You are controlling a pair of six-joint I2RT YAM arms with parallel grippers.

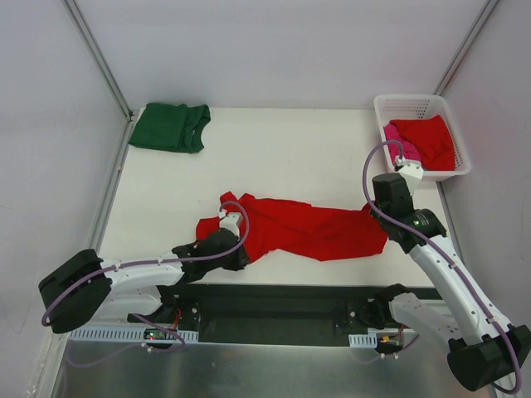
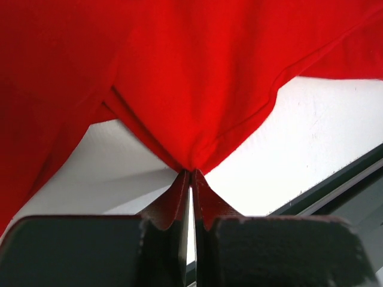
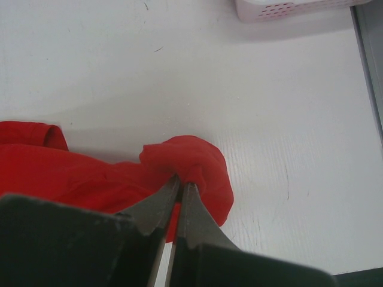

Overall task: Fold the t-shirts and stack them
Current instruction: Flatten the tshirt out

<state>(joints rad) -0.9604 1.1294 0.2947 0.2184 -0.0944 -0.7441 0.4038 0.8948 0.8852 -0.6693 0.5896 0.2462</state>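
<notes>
A bright red t-shirt point(image 1: 315, 232) lies stretched and crumpled across the near middle of the white table. My left gripper point(image 1: 245, 250) is at its left end. In the left wrist view, the left gripper point(image 2: 190, 173) is shut on a pinched fold of the red t-shirt's hem point(image 2: 197, 89), and the cloth fans out beyond the tips. My right gripper point(image 1: 377, 215) is at the shirt's right end. In the right wrist view, the right gripper point(image 3: 181, 180) is shut on a bunched corner of the red t-shirt point(image 3: 191, 156). A dark green t-shirt point(image 1: 170, 127) lies folded at the far left corner.
A white lattice basket point(image 1: 415, 101) stands at the far right with another red t-shirt point(image 1: 430, 137) and a pink one point(image 1: 397, 141) inside; the basket's corner point(image 3: 287, 7) shows in the right wrist view. The table's near edge and dark rail point(image 2: 335, 191) run close behind the left gripper.
</notes>
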